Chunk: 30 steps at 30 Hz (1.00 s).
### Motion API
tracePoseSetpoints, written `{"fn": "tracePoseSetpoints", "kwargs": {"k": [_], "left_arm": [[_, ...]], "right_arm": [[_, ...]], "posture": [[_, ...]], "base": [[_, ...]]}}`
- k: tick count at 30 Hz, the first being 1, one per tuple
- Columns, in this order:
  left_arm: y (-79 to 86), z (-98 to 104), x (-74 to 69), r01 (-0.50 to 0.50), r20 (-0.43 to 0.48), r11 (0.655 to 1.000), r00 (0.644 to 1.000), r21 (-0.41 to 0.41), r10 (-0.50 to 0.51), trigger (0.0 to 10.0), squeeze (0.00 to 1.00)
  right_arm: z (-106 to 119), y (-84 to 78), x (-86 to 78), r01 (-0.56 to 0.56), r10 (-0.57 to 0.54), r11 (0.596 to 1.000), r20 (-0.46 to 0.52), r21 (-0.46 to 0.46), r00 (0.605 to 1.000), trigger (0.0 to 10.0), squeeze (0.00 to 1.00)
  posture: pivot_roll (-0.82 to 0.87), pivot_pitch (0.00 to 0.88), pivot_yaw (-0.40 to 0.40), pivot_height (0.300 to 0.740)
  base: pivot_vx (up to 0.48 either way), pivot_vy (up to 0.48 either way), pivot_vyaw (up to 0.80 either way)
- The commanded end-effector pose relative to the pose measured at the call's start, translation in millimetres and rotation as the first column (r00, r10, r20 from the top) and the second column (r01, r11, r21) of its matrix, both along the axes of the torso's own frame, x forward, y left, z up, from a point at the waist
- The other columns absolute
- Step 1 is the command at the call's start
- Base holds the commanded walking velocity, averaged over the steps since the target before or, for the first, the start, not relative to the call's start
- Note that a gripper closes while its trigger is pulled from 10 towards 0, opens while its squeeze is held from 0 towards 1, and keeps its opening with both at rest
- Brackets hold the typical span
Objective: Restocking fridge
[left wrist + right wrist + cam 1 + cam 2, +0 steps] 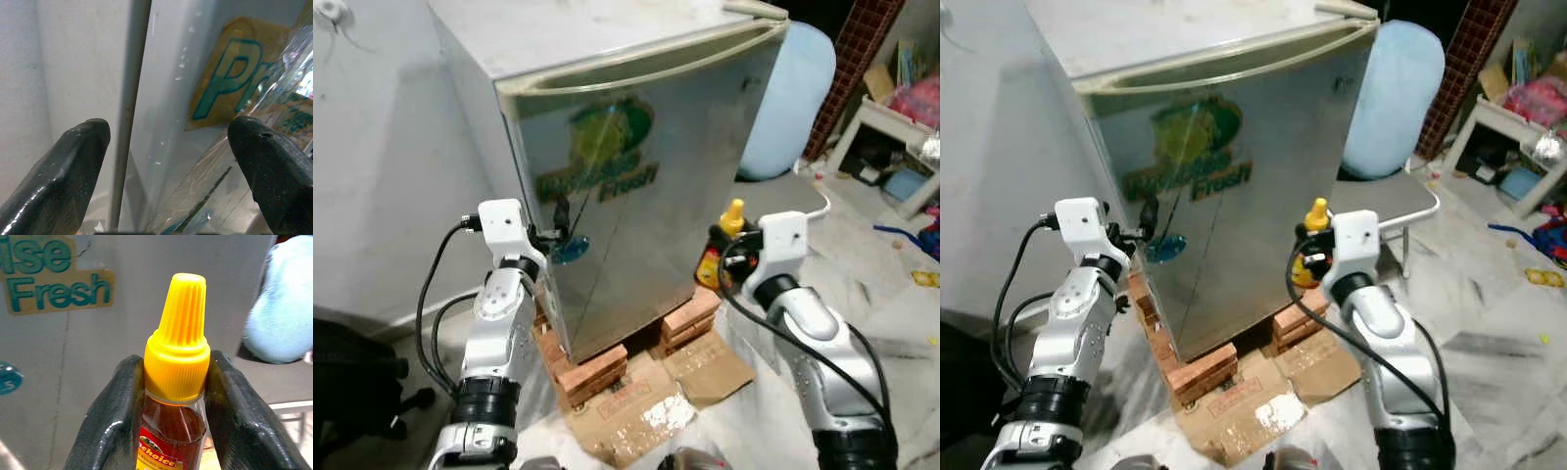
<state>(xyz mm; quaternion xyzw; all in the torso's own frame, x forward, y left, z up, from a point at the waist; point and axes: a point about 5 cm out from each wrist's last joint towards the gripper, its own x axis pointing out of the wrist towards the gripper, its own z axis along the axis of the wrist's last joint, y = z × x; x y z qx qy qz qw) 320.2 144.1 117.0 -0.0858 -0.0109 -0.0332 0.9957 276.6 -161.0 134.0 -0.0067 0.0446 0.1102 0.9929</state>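
A small silver fridge (636,186) with its door shut stands on bricks, a green and yellow sticker (602,147) on its front. My left gripper (558,235) is open at the door's left edge, its fingers (58,181) straddling the grey seam between door and side wall. My right gripper (722,257) is shut on a bottle (173,396) of dark red sauce with a yellow cap (178,342), held upright by the neck in front of the fridge's right side.
Bricks (597,372) and flattened cardboard (656,401) lie under the fridge. A pale blue cushion (793,93) sits on a chair behind it. A white wall (382,147) stands to the left, a white shelf (891,137) with clutter far right.
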Motion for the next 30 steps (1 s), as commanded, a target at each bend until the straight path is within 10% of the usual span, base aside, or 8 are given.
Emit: {"fn": "tracePoseSetpoints", "kwargs": {"k": [1,14,17,23,30], "left_arm": [[3.2,0.2,1.0,-0.015,-0.006,1.000,1.000,0.016,0.015,10.0,0.00],[4.6,-12.7,8.0,0.076,-0.109,0.994,0.992,0.075,-0.067,10.0,0.00],[-26.1,-18.4,3.4,0.388,-0.155,0.912,0.917,0.136,-0.367,10.0,0.00],[-52.7,-20.2,-9.1,0.558,-0.165,0.823,0.827,0.109,-0.538,10.0,0.00],[-94.4,-24.4,-46.8,0.778,-0.186,0.624,0.625,0.069,-0.759,10.0,0.00]], "right_arm": [[8.1,5.2,1.4,-0.016,0.015,1.000,0.036,0.009,0.999,10.0,0.00],[4.6,-11.3,-9.7,0.018,-0.018,1.000,0.006,-0.001,1.000,10.0,0.00],[2.6,-25.8,-24.8,0.086,-0.086,0.996,-0.014,0.010,0.996,10.0,0.00],[-0.5,-29.1,-32.2,0.159,-0.159,0.987,-0.028,0.013,0.987,10.0,0.00],[-5.0,-41.0,-37.0,0.305,-0.304,0.952,-0.061,0.001,0.951,10.0,0.00]], "posture": [[-0.03,0.000,-0.029,0.740],[-0.04,0.000,-0.035,0.740],[-0.05,0.000,-0.038,0.740],[-0.05,0.000,-0.037,0.740],[-0.04,0.000,-0.033,0.740]], "base": [[0.000,0.000,0.00],[0.000,0.000,0.00],[0.000,0.000,0.00],[0.000,0.000,0.00],[0.000,0.000,0.00]]}}
